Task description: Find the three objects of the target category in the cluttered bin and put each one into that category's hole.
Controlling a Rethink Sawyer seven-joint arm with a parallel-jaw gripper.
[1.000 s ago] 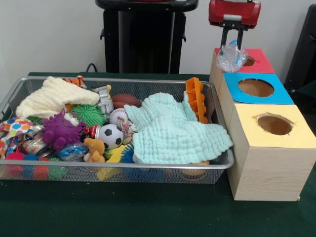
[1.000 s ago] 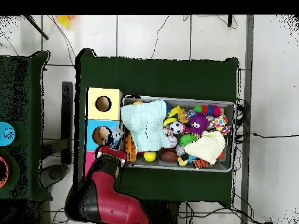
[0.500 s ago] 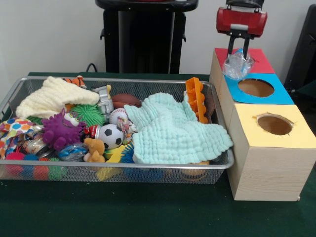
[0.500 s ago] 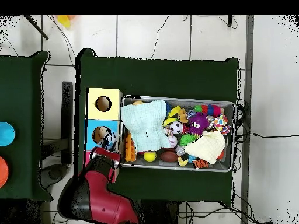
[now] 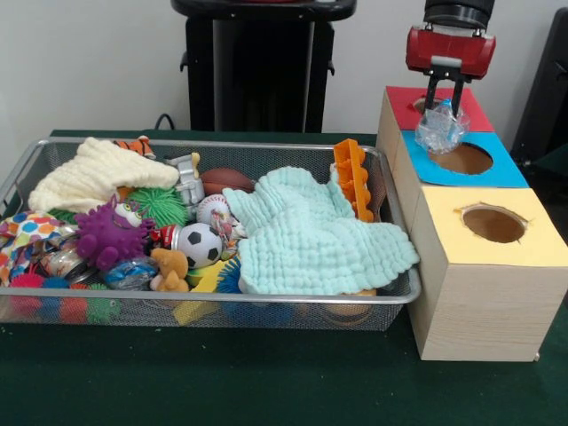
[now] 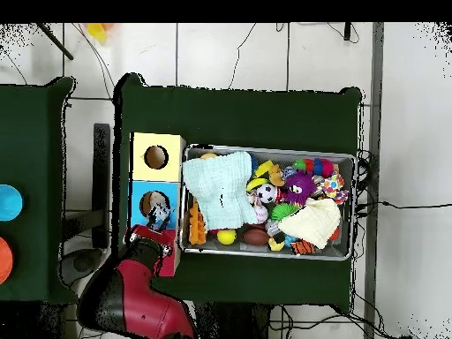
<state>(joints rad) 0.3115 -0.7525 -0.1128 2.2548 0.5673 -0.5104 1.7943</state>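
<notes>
Silver wire mesh forms the cluttered bin [image 5: 27,169] on the green surface [image 5: 266,382], heaped with toys, a cream cloth [image 5: 93,173] and a mint cloth [image 5: 311,235]. Rightward, the gripper [image 5: 444,105] pinches what looks like a crumpled clear plastic bottle [image 5: 441,129] at the far-left edge of the blue box's hole [image 5: 466,160].

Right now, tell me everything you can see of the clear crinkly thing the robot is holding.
The clear crinkly thing looks like crumpled transparent plastic, maybe a small bottle or wrapper, with a hint of blue at its top. It hangs from the hand, whose dark fingers pinch its upper end. It is held over the far edge of the hole in the blue box top, apparently not yet inside.
</notes>
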